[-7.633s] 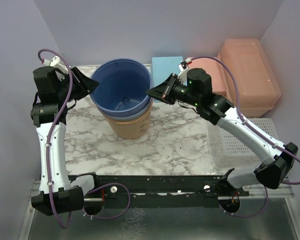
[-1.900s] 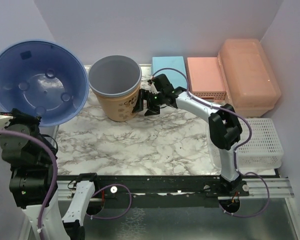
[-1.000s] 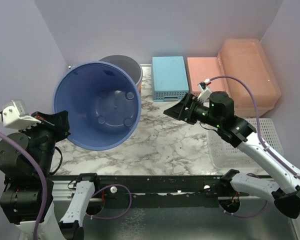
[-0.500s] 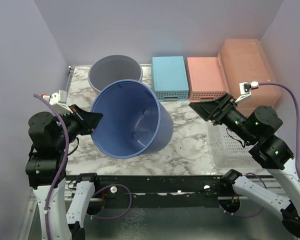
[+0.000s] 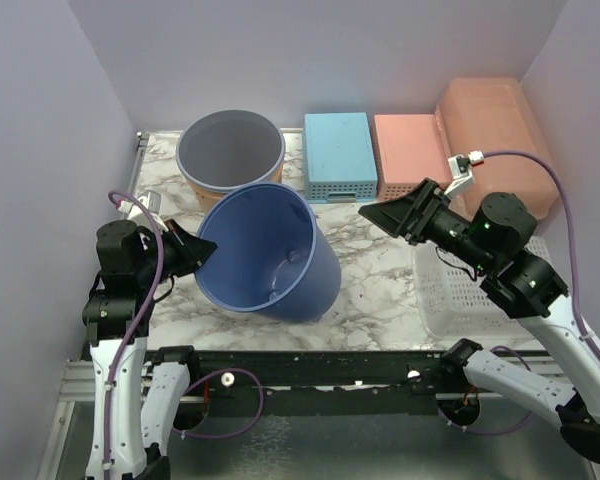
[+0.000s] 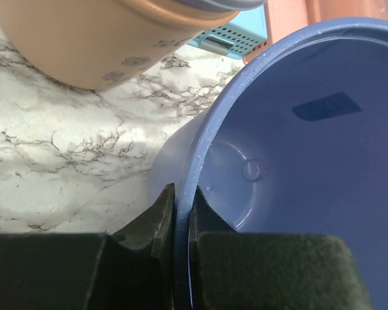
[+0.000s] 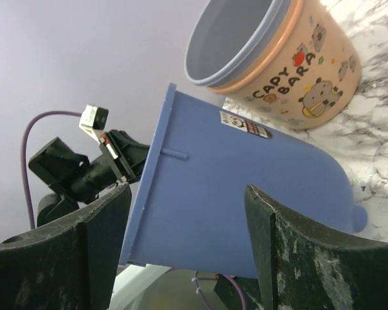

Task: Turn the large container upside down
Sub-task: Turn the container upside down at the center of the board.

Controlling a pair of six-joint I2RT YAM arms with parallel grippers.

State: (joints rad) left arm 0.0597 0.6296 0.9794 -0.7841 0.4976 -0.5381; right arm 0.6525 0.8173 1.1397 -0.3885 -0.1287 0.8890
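Marble table (image 5: 380, 290), lilac walls. Mid-table: blue bucket (image 5: 270, 255), tilted on its side, far from inverted. Pinched at the rim by left gripper (image 6: 181, 213), one finger inside the wall, one outside. Right gripper (image 5: 400, 215) spread, empty, hovering right of the bucket, apart from it. Risks, judged: slipping out of the thin one-point pinch during rollover; swinging the rim into the orange bucket (image 5: 230, 150) just behind; rolling sideways on the round wall.
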